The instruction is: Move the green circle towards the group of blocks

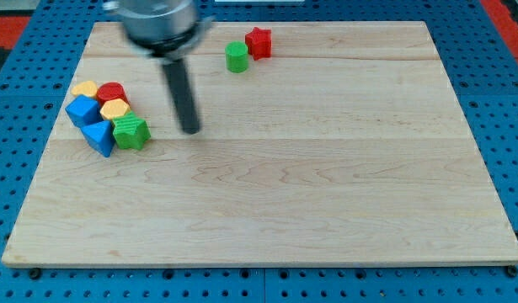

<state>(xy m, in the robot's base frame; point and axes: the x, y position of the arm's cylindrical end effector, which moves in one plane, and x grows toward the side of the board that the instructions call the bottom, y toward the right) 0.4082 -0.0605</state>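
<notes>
Pincer? You won't see one; the arm ends in my tip (190, 130), so nothing is grasped. My tip sits on the tabletop (326, 194), just at 3 o'clock from the green star (130, 132). Your green circle (236, 56) stands at 1 o'clock from my tip, touching the red star (259, 42), well apart from the group: yellow block (84, 88), red block (112, 92), yellow hexagon (114, 109), blue cube (82, 110), blue triangle (99, 137).

Straight dark rod (181, 93), round in section, near black with a faint grey sheen down one side. Blunt, flat-cut lower end, my tip (190, 130), same dark colour as the shaft. Above, a wider cylindrical mount (157, 21), blurred, grey-blue and metallic, darker at its lower rim. Cables, screws, markings: too blurred to tell.
</notes>
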